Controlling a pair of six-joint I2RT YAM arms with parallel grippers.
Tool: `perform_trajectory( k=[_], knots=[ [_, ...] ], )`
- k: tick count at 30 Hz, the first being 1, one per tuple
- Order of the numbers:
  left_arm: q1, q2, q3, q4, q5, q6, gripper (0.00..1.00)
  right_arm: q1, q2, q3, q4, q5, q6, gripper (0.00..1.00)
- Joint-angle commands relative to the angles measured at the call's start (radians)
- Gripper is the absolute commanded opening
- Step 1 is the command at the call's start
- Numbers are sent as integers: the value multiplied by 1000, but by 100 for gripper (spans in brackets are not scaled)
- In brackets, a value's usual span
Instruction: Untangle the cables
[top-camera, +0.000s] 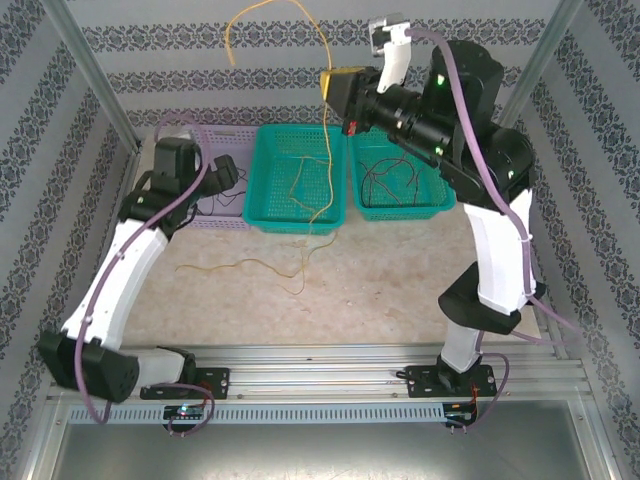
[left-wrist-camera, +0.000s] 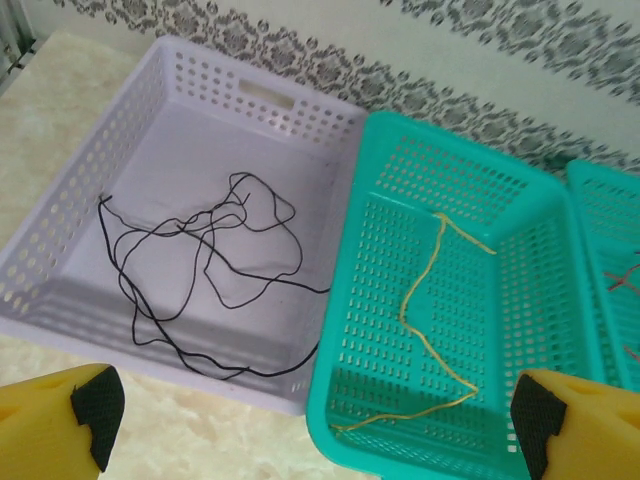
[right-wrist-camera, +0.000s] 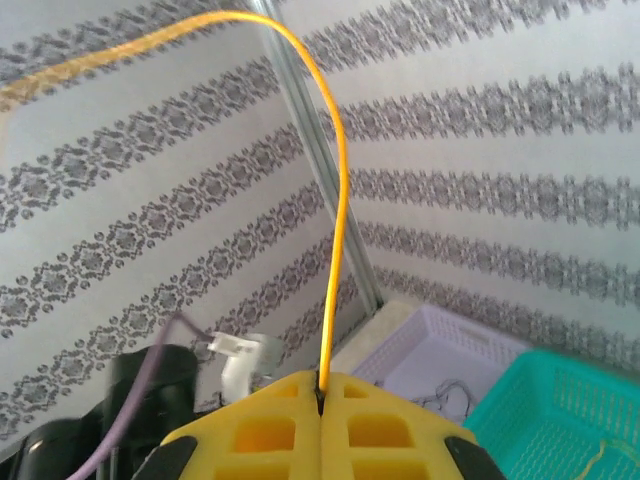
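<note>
The yellow cable (right-wrist-camera: 338, 200) is the one in play. Your right jaws are clenched on it high above the baskets, with one end arching up along the wall and the other hanging straight down toward the middle teal basket (top-camera: 290, 130). From there its tail seems to run over the front rim onto the counter (top-camera: 400, 290), where it meets an olive cable (top-camera: 230, 266). You cannot tell from above whether the two cross or only touch. A thin olive strand (left-wrist-camera: 407, 305) lies inside that same basket. The black cable (left-wrist-camera: 215, 215) sits in loose loops in the lilac basket (left-wrist-camera: 180, 100), and dark reddish cables (top-camera: 385, 180) lie in the right teal basket (top-camera: 400, 213). Your left jaws are released wide near the lilac basket and hold nothing.

Watch the tail. If you raise the cable higher, it may hook on the perforated basket wall and drag or tip the basket. It could also haul the olive cable along and make a fresh knot. The wire is thin, so a jerk could pull it out of the pinch and drop it across the sorted baskets.
</note>
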Motion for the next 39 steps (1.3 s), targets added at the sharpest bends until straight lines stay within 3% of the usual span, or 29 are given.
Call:
perform_trajectory(
  k=[1, 6, 10, 15, 30, 39],
  knots=[
    [7, -93, -82, 206, 9, -24, 100, -99, -16, -120, 171, -258, 188, 0],
    [7, -146, -154, 264, 10, -18, 100, -164, 122, 85, 228, -360, 278, 0],
    [7, -139, -163, 271, 33, -30, 100, -203, 160, 76, 292, -389, 333, 0],
    [7, -139, -163, 263, 12, -22, 100, -193, 175, 61, 250, -306, 230, 0],
    [7, -135, -167, 272, 15, -18, 100, -191, 283, 59, 244, -251, 172, 0],
    [7, -123, -166, 272, 28, -22, 100, -178, 379, 55, 200, -78, 69, 0]
  ],
)
